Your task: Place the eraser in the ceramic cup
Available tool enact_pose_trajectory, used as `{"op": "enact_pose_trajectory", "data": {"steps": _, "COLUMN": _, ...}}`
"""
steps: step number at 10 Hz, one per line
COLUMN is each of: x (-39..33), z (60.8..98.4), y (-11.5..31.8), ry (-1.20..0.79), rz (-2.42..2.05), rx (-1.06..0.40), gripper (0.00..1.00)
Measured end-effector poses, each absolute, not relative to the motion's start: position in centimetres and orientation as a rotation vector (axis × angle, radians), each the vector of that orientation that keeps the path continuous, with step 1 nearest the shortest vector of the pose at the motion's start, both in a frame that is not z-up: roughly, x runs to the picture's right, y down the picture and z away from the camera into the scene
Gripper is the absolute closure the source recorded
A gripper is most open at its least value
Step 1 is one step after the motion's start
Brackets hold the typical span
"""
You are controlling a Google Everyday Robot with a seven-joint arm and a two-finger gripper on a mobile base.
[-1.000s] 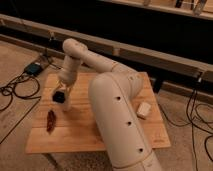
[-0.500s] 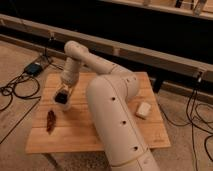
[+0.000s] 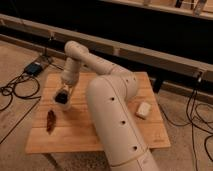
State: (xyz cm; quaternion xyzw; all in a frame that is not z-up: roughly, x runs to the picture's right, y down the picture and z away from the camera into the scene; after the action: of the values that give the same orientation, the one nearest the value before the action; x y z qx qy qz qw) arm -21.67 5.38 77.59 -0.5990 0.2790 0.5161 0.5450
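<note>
The gripper hangs at the end of the single white arm, low over the left part of the wooden table. Whether it is spread or pressed together cannot be told. Right at its tip shows one small round shape with a dark middle and a paler rim, which looks like the ceramic cup. I cannot tell whether it is touching the gripper or standing just under it.

One reddish-brown, elongated item lies on the table nearer the front left edge, near the gripper but apart from it.

One eraser, a whitish, flat, roughly rectangular block, lies on the right side of the table, well apart from the gripper, with the arm's thick body between them.

On the floor to the left lie a small blue box and several dark cables.
</note>
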Motion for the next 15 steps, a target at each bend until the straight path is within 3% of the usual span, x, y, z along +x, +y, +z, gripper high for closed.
{"op": "enact_pose_trajectory", "data": {"steps": 15, "x": -22.0, "z": 78.1, "y": 4.4, "ry": 0.641, "rz": 1.253, "rx": -1.416, "gripper": 0.96}}
